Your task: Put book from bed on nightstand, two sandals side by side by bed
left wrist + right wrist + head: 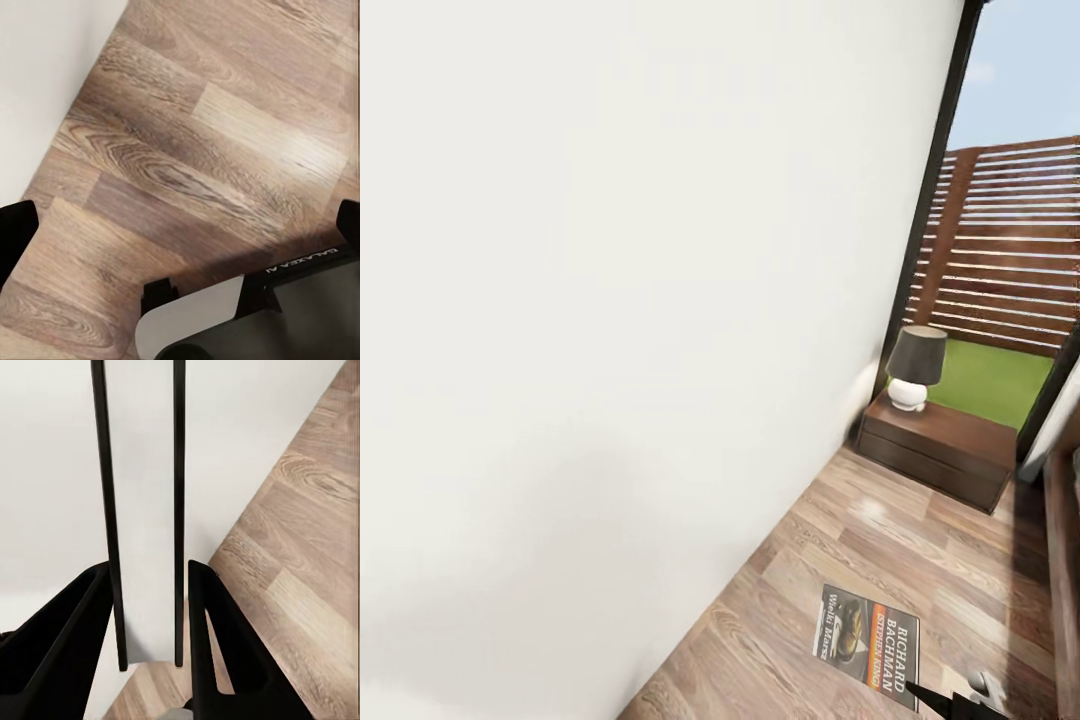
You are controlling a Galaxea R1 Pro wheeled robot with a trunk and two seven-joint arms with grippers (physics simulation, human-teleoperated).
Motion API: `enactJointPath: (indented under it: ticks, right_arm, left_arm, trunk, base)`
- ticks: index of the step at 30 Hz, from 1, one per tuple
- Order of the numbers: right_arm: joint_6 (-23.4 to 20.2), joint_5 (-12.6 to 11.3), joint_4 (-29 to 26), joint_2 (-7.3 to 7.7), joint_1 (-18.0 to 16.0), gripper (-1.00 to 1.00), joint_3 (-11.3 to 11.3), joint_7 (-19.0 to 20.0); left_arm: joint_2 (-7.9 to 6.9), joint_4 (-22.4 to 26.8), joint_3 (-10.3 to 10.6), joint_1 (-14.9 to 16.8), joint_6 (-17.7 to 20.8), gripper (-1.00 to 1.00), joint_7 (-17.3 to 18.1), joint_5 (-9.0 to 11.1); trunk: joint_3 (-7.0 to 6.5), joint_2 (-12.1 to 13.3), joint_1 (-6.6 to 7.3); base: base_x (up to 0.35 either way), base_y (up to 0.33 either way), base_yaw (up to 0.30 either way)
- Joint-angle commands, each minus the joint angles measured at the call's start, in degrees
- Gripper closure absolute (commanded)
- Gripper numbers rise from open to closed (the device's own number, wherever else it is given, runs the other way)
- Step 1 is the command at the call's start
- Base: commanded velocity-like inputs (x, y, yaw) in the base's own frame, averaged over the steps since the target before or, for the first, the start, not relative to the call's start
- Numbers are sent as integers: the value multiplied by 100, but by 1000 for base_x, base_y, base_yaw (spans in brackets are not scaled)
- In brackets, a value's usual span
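The book (865,635), its cover reading "Richard Bachman" with an orange band, hangs above the wood floor at the head view's lower right. My right gripper (150,570) is shut on it; the right wrist view shows it edge-on, white pages between dark covers (146,510), squeezed by both black fingers (214,630). A dark tip of that gripper (950,702) shows under the book. The nightstand (940,445) stands ahead against the white wall, by the window. My left gripper (184,221) is open over bare floor. The bed's dark frame (1065,560) runs along the right edge. The sandals are out of view.
A white lamp with a black shade (915,365) takes up the nightstand's left half. A long white wall (610,350) runs close on the left. Wood-plank floor (900,540) leads up to the nightstand. Beyond the window are a slatted fence and grass.
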State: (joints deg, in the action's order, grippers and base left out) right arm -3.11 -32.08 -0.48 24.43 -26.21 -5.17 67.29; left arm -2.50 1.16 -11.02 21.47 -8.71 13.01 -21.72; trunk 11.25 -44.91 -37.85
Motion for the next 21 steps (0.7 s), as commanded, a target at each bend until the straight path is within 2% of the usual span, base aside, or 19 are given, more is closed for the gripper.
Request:
enactJointPath:
  ticks: [1,9,21]
  right_arm:
    - [-32,-61,1,1,-7,100,-1,18]
    - [-32,-61,-3,1,-7,100,-1,21]
    - [-32,-61,-2,1,-7,100,-1,21]
  left_arm:
    - [-3,-2,-48,3,-17,-100,18,-51]
    - [-2,-2,-50,4,-16,-100,18,-51]
    - [-4,-2,-50,4,-21,-100,18,-51]
  trunk:
    - [8,-6,-2]
    - [8,-6,-2]
    - [8,-6,-2]
  base:
    - [118,0,-211]
    - [232,0,-210]
    - [18,0,-211]
